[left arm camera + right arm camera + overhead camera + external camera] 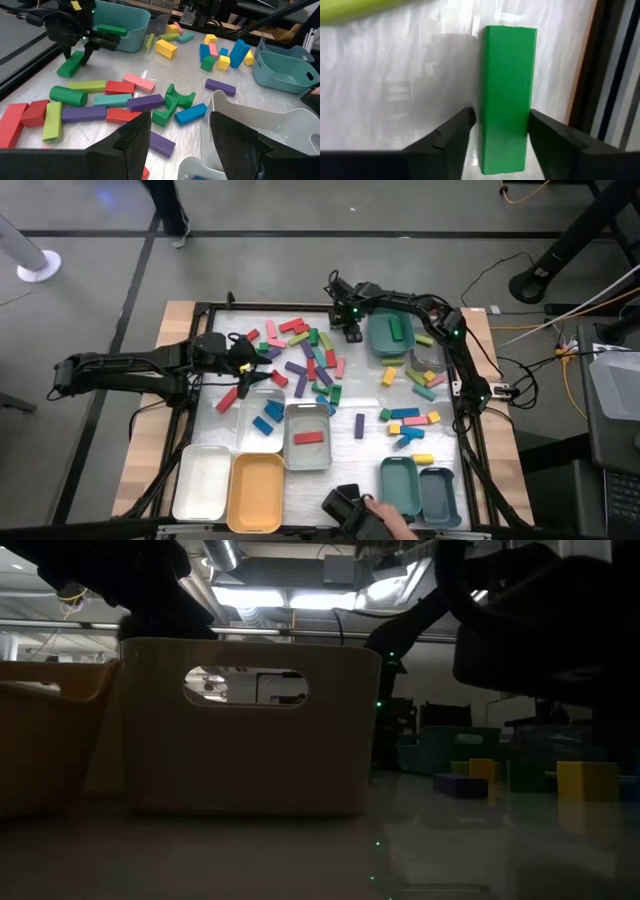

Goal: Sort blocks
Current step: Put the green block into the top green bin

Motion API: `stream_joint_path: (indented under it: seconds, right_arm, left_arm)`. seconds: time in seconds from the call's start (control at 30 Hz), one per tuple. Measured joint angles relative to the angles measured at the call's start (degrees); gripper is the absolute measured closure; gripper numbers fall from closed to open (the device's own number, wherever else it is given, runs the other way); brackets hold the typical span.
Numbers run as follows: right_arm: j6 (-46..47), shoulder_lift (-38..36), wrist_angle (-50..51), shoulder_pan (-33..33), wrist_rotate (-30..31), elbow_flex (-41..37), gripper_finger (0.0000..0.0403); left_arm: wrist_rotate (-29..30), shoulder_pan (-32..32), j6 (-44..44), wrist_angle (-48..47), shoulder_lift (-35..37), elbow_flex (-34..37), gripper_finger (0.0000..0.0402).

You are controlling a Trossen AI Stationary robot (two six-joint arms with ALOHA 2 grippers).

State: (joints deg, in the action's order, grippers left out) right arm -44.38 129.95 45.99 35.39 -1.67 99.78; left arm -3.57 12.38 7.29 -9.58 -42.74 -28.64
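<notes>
The right gripper [497,131] is reaching down at the far edge of the table [350,470], its jaws standing on either side of a green block [507,95] lying flat there; whether they are pinching it yet I cannot tell. In the left wrist view the same gripper [86,54] is hovering over that green block [70,64], just beside a teal tray [131,27] holding another green block [112,30].

The left gripper [180,135] is hanging with jaws spread and holding nothing, over the left side of the block pile [300,360], next to a white tray [260,125].

Loose blocks in red, pink, purple, green, lime and blue are lying scattered across the middle of the table. A second cluster [410,420] is sitting toward the right side. One red block [308,438] is lying in a grey tray [307,460], and two blue blocks [268,418] in the tray beside it. An orange tray [256,492] is standing at the near edge.
</notes>
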Motion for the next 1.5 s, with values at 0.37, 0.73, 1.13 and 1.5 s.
stream_joint_path:
  seconds: [0.37, 0.73, 1.13, 1.5]
  right_arm:
    - [6.54, 0.00, 3.04, -0.19, -3.86, -0.11, 0.0283]
    - [10.27, 0.07, 1.54, -0.11, -6.89, -0.26, 0.0178]
    - [9.64, -0.76, 3.80, -0.28, -4.37, -0.22, 0.0278]
    - [6.44, -10.72, 8.51, -0.21, -2.34, -0.45, 0.0269]
  left_arm:
    - [0.00, -0.02, 0.22, 0.00, 0.00, 0.00, 0.0208]
    - [0.00, -0.02, 0.22, 0.00, 0.00, 0.00, 0.0208]
    - [0.20, 0.00, 0.18, 3.78, -0.63, 0.00, 0.0208]
    - [0.24, -0.02, -3.90, 16.22, -5.58, 0.00, 0.0208]
